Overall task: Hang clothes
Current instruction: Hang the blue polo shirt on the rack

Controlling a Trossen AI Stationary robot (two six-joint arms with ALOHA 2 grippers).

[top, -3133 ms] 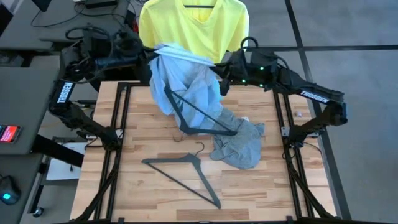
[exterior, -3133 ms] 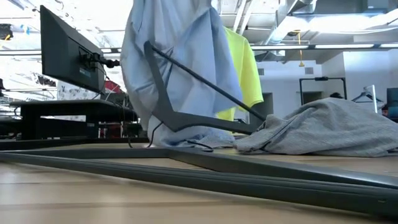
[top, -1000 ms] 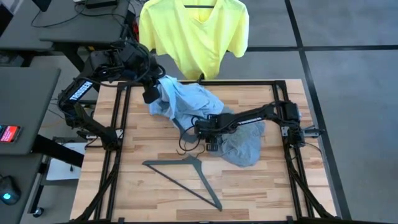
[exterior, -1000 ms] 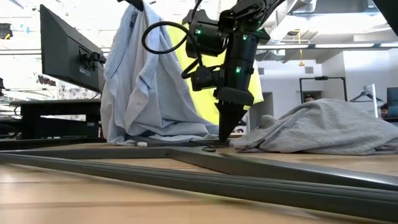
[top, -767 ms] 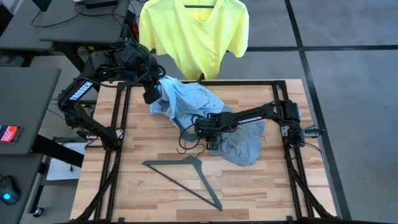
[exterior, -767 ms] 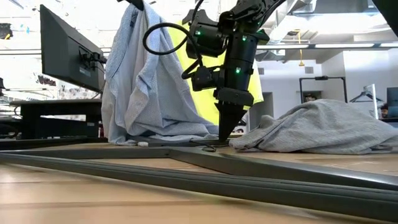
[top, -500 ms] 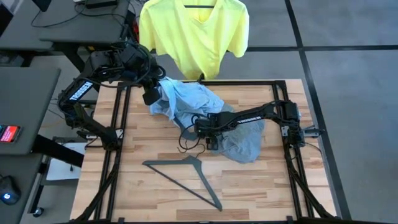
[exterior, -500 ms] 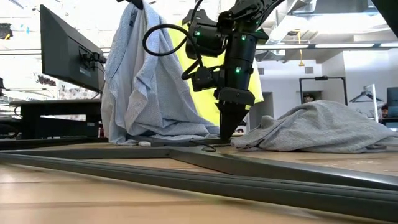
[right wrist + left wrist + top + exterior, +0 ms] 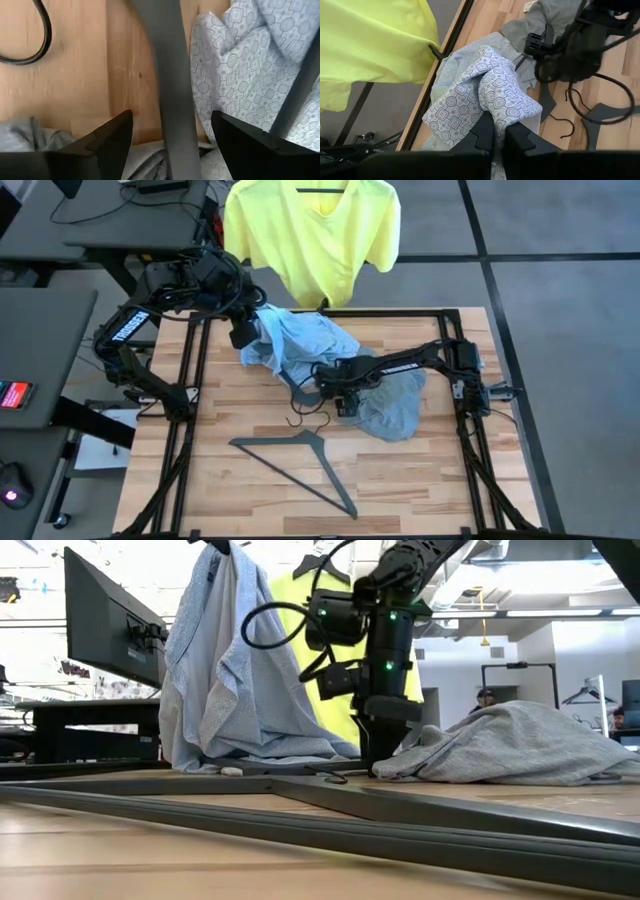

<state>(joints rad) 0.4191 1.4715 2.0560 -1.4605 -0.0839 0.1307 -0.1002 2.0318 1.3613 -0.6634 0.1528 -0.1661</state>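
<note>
Fabric is bunched tight in the left fingers: they are pinched shut on a fold of the pale blue shirt, which the low view shows lifted into a tall drape whose hem rests on the table. The left wrist view adds what that level view hides, a print of small squares and rings on the cloth.

The right fingers stand wide apart, astride a dark hanger bar with bare wood on one side of them and blue cloth on the other; they grip nothing. From above, that hanger is mostly buried, though its hook seems to poke out just in front of the fingers.

The grey T-shirt lies crumpled beside the right fingers, partly under the arm. The yellow T-shirt hangs beyond the table's far edge, behind the blue drape. A second hanger lies flat and apart, nearer the front.
</note>
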